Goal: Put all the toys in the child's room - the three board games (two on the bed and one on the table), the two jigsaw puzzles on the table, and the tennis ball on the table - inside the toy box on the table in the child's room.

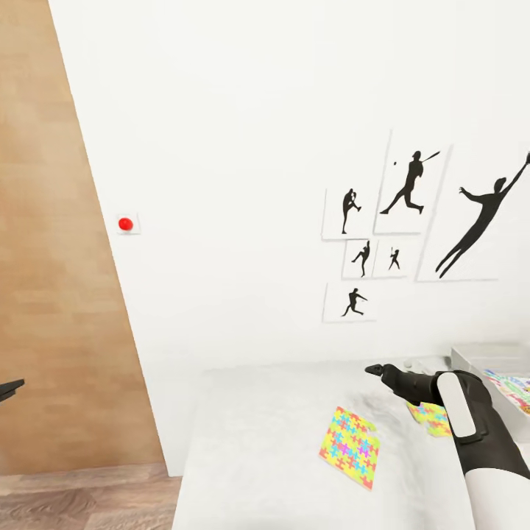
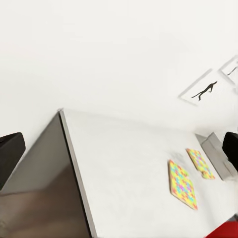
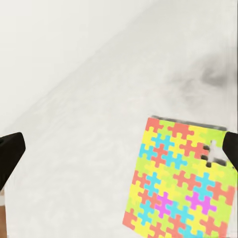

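Observation:
On the pale table (image 1: 250, 442) a jigsaw puzzle (image 1: 350, 447) lies flat, patterned in yellow, pink, blue and green. A second jigsaw puzzle (image 1: 429, 418) is partly hidden behind my right arm. My right gripper (image 1: 377, 369) hovers above the table beyond both puzzles. The right wrist view has its fingers (image 3: 10, 153) wide apart, open and empty, with a puzzle (image 3: 181, 181) below. The light grey toy box (image 1: 475, 359) stands at the far right, a colourful board game (image 1: 510, 389) inside it. My left gripper (image 1: 9, 388) hangs off the table's left end, open (image 2: 119, 144), facing both puzzles (image 2: 182, 184).
A white wall with black sports silhouette prints (image 1: 408, 184) rises right behind the table. A red button (image 1: 126, 224) sits on that wall. A wood-toned panel (image 1: 51, 258) and plank floor (image 1: 81, 500) lie to the left of the table's end.

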Robot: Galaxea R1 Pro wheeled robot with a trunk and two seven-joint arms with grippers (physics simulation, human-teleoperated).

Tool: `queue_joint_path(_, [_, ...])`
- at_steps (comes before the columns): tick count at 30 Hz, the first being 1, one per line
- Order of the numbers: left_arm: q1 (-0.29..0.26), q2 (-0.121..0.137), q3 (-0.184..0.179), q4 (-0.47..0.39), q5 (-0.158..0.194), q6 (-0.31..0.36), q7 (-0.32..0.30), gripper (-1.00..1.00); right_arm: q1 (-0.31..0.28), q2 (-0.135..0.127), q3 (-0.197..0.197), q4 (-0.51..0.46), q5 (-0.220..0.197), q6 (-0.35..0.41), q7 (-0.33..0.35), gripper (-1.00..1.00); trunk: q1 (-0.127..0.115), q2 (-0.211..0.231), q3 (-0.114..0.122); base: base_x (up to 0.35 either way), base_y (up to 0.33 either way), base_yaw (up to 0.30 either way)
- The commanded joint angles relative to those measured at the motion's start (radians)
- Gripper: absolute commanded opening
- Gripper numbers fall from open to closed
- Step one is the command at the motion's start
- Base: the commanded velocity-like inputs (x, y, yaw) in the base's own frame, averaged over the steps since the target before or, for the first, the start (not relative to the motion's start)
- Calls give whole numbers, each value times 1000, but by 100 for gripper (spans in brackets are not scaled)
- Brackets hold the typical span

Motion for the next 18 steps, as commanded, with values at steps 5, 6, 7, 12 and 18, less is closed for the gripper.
queue_joint_path(5, [0, 0, 0, 0, 3, 6, -1, 100, 0, 2, 0, 0, 0, 4, -2, 100, 1, -1, 0, 149, 52, -175])
queue_joint_path(6, [0, 0, 0, 0, 3, 6, -1, 100, 0, 2, 0, 0, 0, 4, -2, 100, 1, -1, 0, 123, 45, -74])
queue_joint_path(7, [0, 0, 0, 0, 3, 6, -1, 100, 0, 2, 0, 0, 0, 4, -2, 100, 1, -1, 0, 98, 36, -59])
queue_joint_path(12, [0, 0, 0, 0, 3, 6, -1, 100, 0, 1, -1, 0, 0, 4, 0, 100, 1, -1, 0, 53, 19, -32])
queue_joint_path(18, [0, 0, 0, 0, 3, 6, 0, 100, 0, 1, 0, 0, 0, 2, 2, 100, 1, -1, 0, 84, 23, -9])
